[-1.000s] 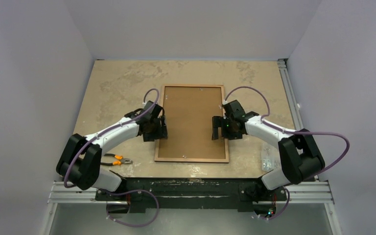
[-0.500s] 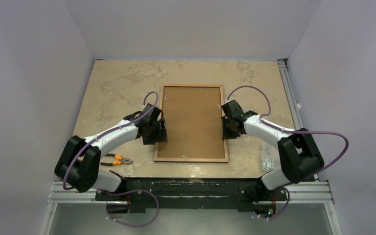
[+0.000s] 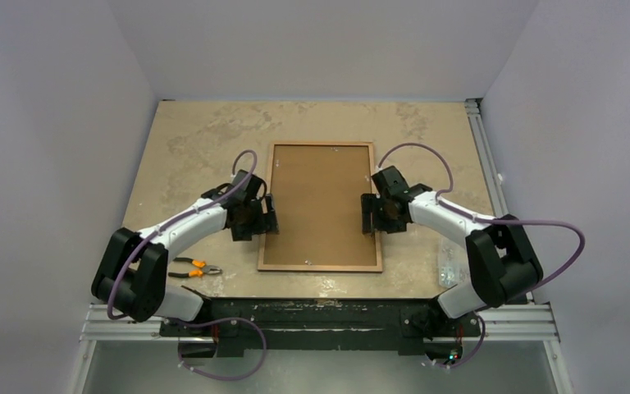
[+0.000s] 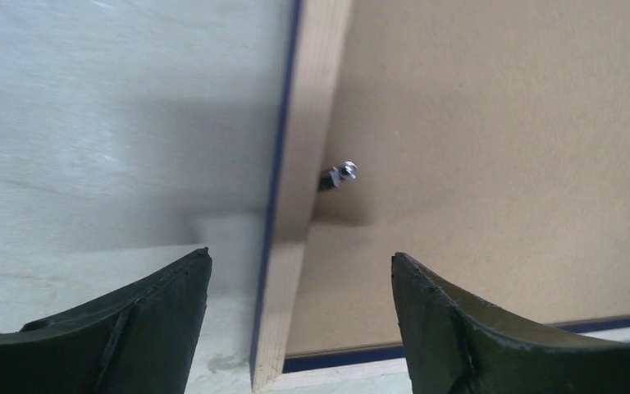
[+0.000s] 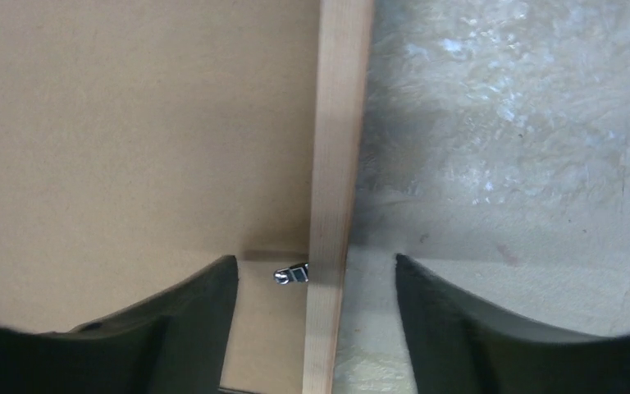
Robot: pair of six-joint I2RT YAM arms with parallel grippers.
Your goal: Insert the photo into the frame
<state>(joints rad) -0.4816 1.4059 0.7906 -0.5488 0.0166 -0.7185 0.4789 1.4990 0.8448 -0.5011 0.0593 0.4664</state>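
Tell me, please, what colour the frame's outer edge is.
Dark blue on the frame; left wrist view.

Frame (image 3: 321,144): I see it flat on the table (image 3: 189,156), mid-way across, long sides running near to far.
Board (image 3: 320,205): in the frame, inside its rails.
Left gripper (image 3: 269,220): over the left rail, a finger on each side.
Right gripper (image 3: 367,215): over the right rail, likewise.
Clips (image 4: 340,173): two on each long rail's inner edge, one on each short rail's.
Pliers (image 3: 193,268): on the table, near left of the frame.

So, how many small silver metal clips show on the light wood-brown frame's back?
6: two silver clips on the wood-brown frame's left rail, two on its right rail, one on each short rail. Others may be hidden.
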